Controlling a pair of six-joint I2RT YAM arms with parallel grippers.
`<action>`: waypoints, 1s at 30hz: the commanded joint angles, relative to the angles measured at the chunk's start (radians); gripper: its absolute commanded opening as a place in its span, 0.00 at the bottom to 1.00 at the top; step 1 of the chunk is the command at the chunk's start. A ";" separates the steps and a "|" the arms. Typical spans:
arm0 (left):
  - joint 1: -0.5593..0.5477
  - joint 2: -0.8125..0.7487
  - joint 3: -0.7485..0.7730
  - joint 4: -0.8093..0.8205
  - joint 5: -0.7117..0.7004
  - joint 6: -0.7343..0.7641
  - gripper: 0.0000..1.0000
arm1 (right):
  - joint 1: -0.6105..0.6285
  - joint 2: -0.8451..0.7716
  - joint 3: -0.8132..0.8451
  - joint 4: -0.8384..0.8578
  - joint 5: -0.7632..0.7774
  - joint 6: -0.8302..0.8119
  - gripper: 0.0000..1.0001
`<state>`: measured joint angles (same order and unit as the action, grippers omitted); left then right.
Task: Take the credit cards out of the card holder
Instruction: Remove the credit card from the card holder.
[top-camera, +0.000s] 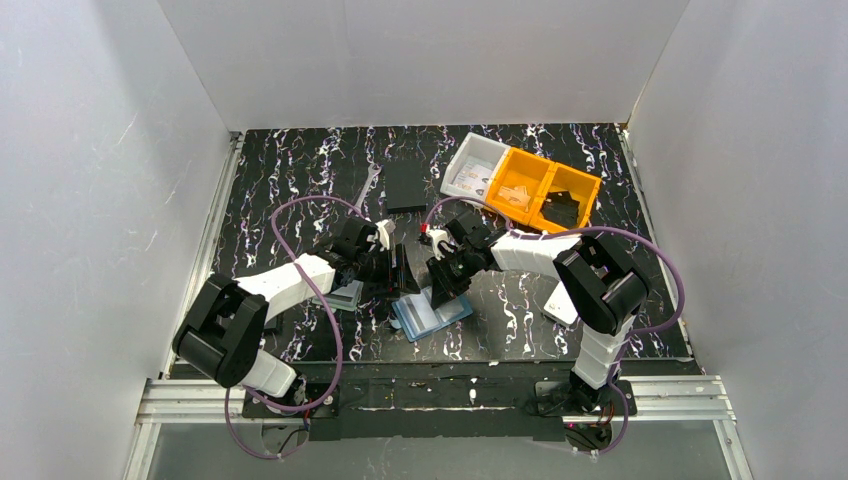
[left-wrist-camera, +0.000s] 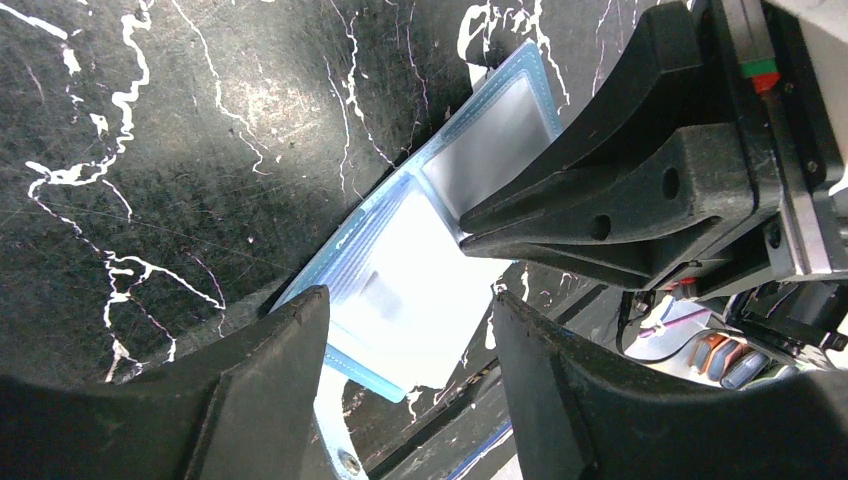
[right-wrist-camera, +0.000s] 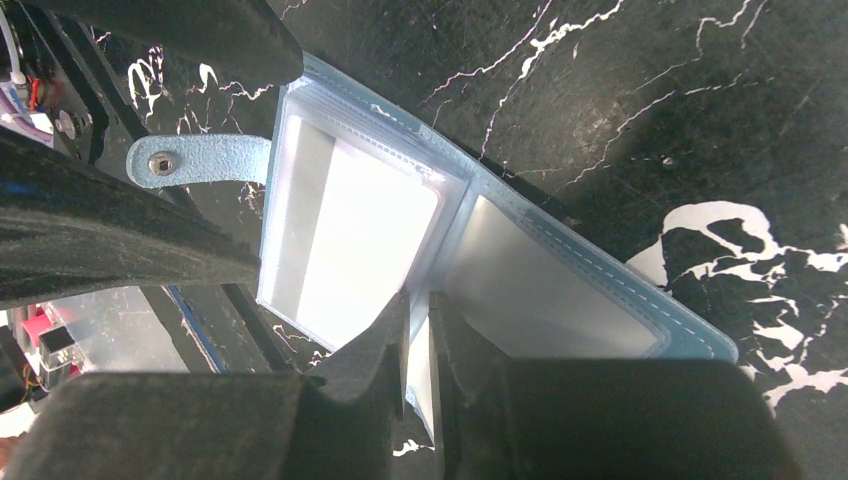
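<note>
The black marbled table (top-camera: 300, 170) carries the blue card holder (top-camera: 428, 320), lying open and flat near the front edge, between the two arms. The left gripper (left-wrist-camera: 408, 310) hangs over its strap-side page with its jaws spread wide and gripping nothing. The right gripper (right-wrist-camera: 418, 320) is nearly closed, its tips at the central fold. A pale credit card (right-wrist-camera: 350, 240), glare-washed, seems to sit inside a pocket.

White walls (top-camera: 420, 60) on three sides, black white-veined table (top-camera: 290, 170), metal rail (top-camera: 200, 400) along its near edge, even bright light.
</note>
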<state>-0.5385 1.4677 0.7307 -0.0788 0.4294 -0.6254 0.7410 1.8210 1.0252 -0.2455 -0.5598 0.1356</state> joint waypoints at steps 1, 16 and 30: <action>0.006 -0.034 0.024 -0.026 -0.007 0.023 0.60 | 0.003 0.015 0.019 -0.014 0.039 -0.010 0.21; 0.006 -0.039 0.000 0.046 0.056 -0.016 0.57 | 0.003 0.015 0.021 -0.014 0.040 -0.009 0.21; 0.006 -0.014 0.029 -0.031 0.010 0.028 0.59 | 0.003 0.010 0.020 -0.014 0.041 -0.010 0.22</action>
<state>-0.5385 1.4677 0.7311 -0.0753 0.4465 -0.6235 0.7410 1.8210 1.0252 -0.2455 -0.5598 0.1356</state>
